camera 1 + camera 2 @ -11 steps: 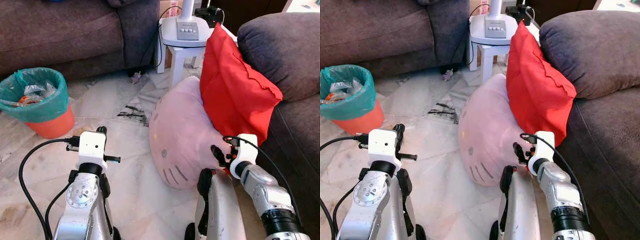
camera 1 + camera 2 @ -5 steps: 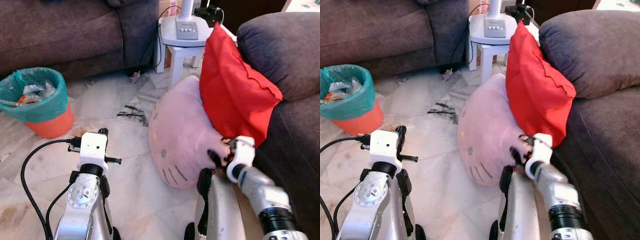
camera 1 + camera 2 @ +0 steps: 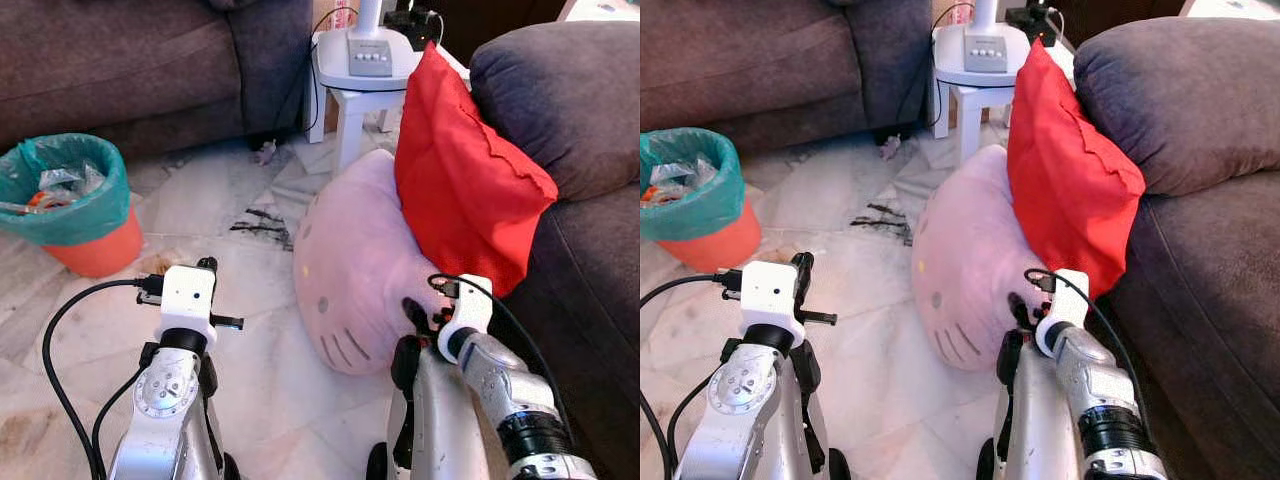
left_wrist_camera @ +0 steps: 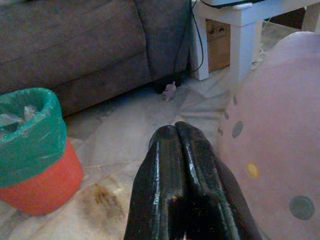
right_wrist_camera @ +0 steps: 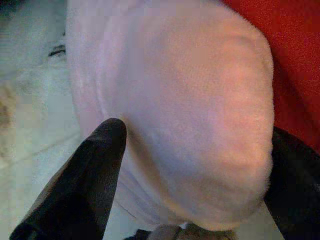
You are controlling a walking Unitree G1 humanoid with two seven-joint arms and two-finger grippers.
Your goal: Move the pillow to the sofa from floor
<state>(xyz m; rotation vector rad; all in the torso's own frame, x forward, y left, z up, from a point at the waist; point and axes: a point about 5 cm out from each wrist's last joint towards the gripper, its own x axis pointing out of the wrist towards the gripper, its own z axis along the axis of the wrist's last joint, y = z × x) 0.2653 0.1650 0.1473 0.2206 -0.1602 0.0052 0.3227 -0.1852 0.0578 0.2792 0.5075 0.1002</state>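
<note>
Since a second ago the right gripper (image 5: 192, 165) has moved only slightly, inward and down, at the near, rounded end of the pink pillow (image 3: 355, 270). Its fingers (image 5: 82, 185) are spread wide, one on each side of that bulging end, pressed close but not yet squeezing it, so it holds nothing. The pink pillow stands on its edge on the marble floor (image 3: 200, 215), its long axis running away from the robot toward the white side table (image 3: 350, 80), its far side leaning on the red pillow (image 3: 465, 190), which in turn rests against the sofa (image 3: 570, 110) on the robot's right. The pillow lies straight ahead of the right fingers and the sofa seat is just beyond it to the right, so the right arm is plainly the nearer one. The left gripper (image 4: 185, 170) hangs over bare floor with its fingers pressed together, empty, the bin (image 3: 70, 200) off to its left
</note>
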